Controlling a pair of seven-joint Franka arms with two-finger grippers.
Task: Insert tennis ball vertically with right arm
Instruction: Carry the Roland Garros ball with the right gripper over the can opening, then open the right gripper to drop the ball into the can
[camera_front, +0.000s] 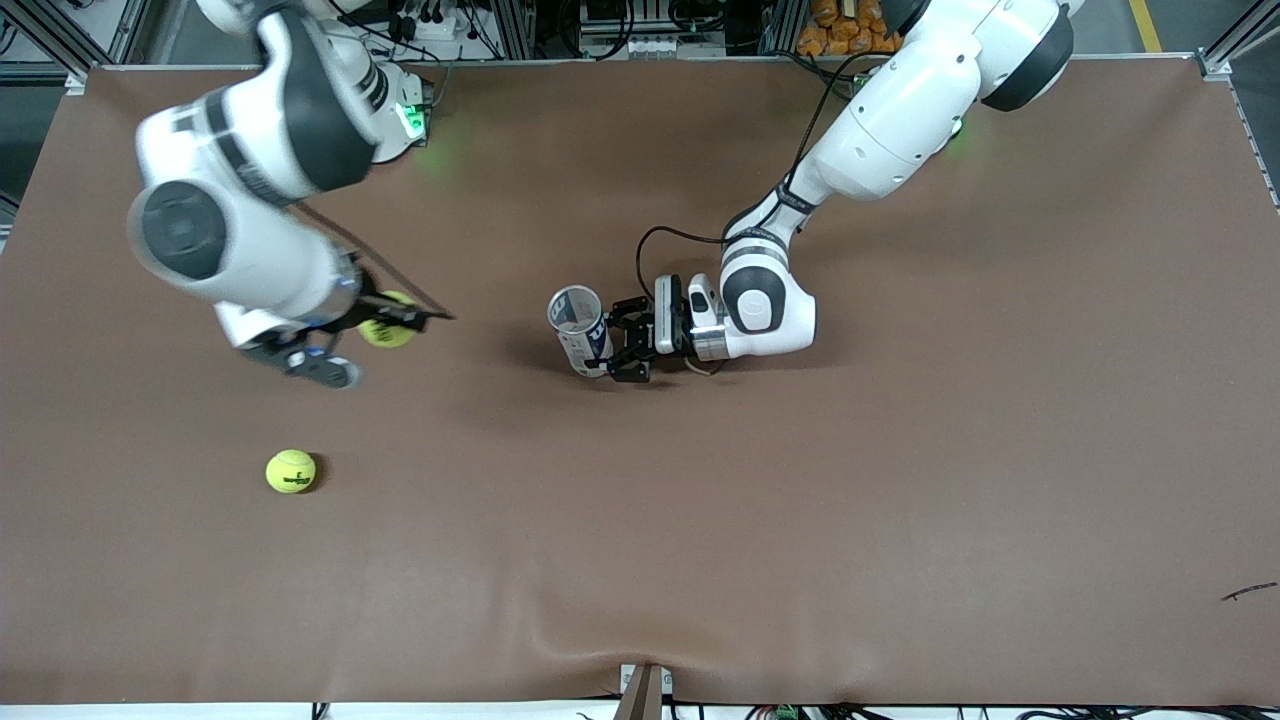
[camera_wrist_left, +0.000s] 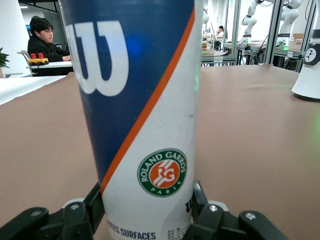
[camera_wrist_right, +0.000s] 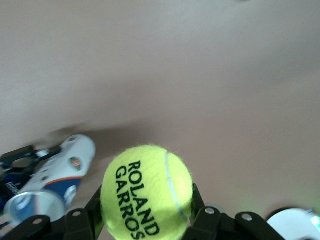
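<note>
Nearest the front camera, a loose fuzzy yellow tennis ball (camera_front: 291, 471) lies on the brown worktop (camera_front: 800, 520). Farther back, the left gripper (camera_front: 612, 348) has its jaws clamped on an upright blue-and-white cylindrical ball can (camera_front: 580, 330). Toward the right arm's end, the right gripper (camera_front: 385, 322) hangs over the worktop, jaws squeezing a second yellow tennis ball (camera_front: 388, 320).

A robotics lab: more robot arms (camera_wrist_left: 251, 20) at aluminium-framed workstations (camera_wrist_left: 274, 30).

A tall blue and white can (camera_wrist_left: 142, 107) standing upright on the brown table (camera_wrist_left: 260, 135), squeezed between the left gripper (camera_wrist_left: 145, 217) black fingers (camera_wrist_left: 82, 215), a person (camera_wrist_left: 42, 42) sitting far off
</note>
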